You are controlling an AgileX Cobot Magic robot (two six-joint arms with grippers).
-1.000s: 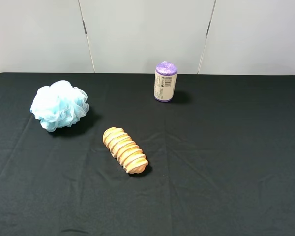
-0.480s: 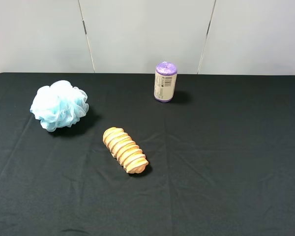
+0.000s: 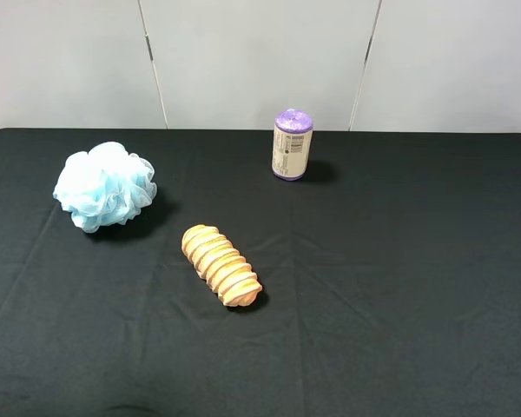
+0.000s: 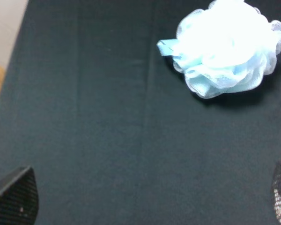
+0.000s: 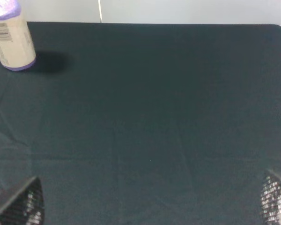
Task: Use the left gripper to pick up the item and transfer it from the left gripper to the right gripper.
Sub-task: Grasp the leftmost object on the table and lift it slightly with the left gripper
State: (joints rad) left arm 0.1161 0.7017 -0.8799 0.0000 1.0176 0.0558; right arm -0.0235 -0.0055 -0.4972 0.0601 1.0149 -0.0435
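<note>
The right gripper [image 5: 147, 204] hangs over a black cloth [image 5: 150, 117] with its jaws spread wide. Only the two fingertips [image 5: 21, 204] show, with the lightly creased cloth between them. Their inner faces seem to carry a fine mesh texture, though the blur makes that uncertain. Well ahead of the gripper and off to one side, beyond the line of one fingertip, a purple-capped canister [image 5: 11, 40] stands upright on the cloth, partly cut off by the frame. Its shadow falls toward the gripper's midline. Farthest ahead, past the cloth's edge, rises a pale wall [image 5: 187, 10].
</note>
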